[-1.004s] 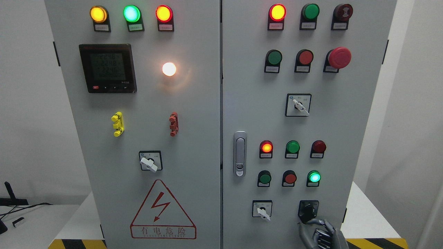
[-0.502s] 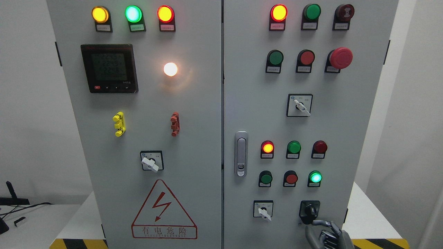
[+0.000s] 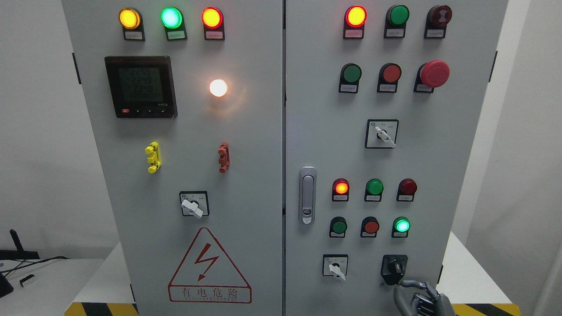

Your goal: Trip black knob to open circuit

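Grey sheet steel fills the view: an upright electrical cabinet (image 3: 263,131) with two doors, standing on a white table (image 3: 465,272) edged in yellow-and-black hazard tape (image 3: 101,308). At far left, dark cables (image 3: 26,263) lie on a white bench.

On the left door, three lamps glow along the top: amber (image 3: 128,18), green (image 3: 170,17) and red (image 3: 211,17). Below them sits a black digital meter (image 3: 140,86) with a dim readout, and to its right a bright white lamp (image 3: 218,87). Lower down are a yellow clip (image 3: 153,157) and a red clip (image 3: 224,157), then a small white-handled selector switch (image 3: 193,204), and under it a red triangular warning sign (image 3: 209,267) with a lightning bolt.

A silver door latch (image 3: 307,195) sits just right of the seam between the doors. The right door carries a lit red lamp (image 3: 355,16) at the top, rows of green and red push buttons, and a large red mushroom stop button (image 3: 434,73). A second white selector (image 3: 382,134) is mounted mid-door; a lit green lamp (image 3: 401,225) shows lower down, with a third white selector (image 3: 336,266) to its lower left.

The black knob (image 3: 394,267) is at the bottom right of the right door, in a black square plate. The right hand (image 3: 421,298) enters at the bottom edge just below and right of the knob, apart from it; its metallic fingers (image 3: 412,285) are loosely curled and hold nothing, with one finger lying sideways just under the plate.
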